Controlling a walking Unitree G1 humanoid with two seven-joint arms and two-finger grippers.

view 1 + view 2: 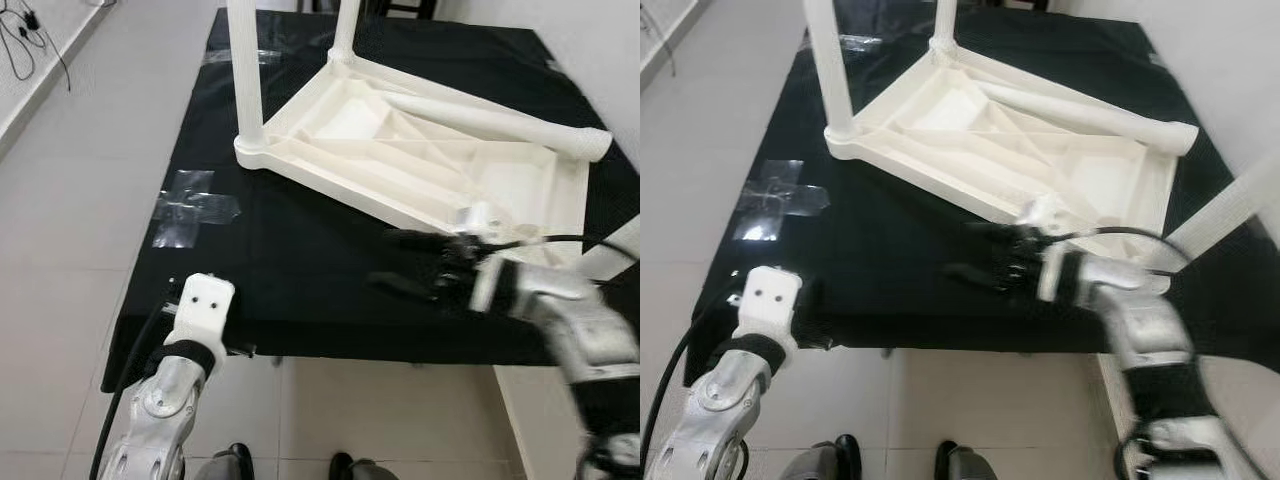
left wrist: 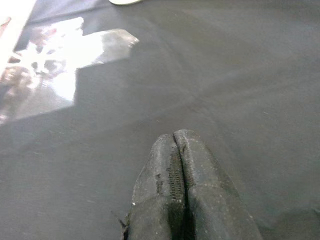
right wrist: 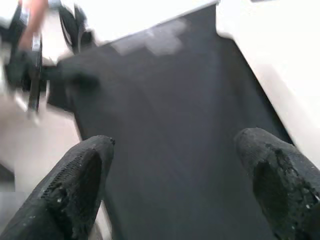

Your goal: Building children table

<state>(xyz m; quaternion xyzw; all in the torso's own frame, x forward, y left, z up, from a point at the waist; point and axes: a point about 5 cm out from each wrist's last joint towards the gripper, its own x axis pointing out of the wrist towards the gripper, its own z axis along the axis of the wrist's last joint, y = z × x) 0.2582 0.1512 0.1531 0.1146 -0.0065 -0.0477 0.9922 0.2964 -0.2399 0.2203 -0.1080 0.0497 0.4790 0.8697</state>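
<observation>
White children's table (image 1: 420, 150) lies upside down on the black cloth (image 1: 300, 250), two legs up, a loose leg (image 1: 500, 122) resting across it; right gripper (image 1: 410, 262) spread wide just beside its near edge, left gripper (image 2: 181, 165) clenched empty over the cloth near the clear tape (image 1: 190, 207)

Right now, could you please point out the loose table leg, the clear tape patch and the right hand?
loose table leg (image 1: 490, 122), left eye view, middle of its shaft.
clear tape patch (image 1: 195, 205), left eye view, centre of the cross.
right hand (image 1: 400, 262), left eye view, midway between its open fingertips.
</observation>
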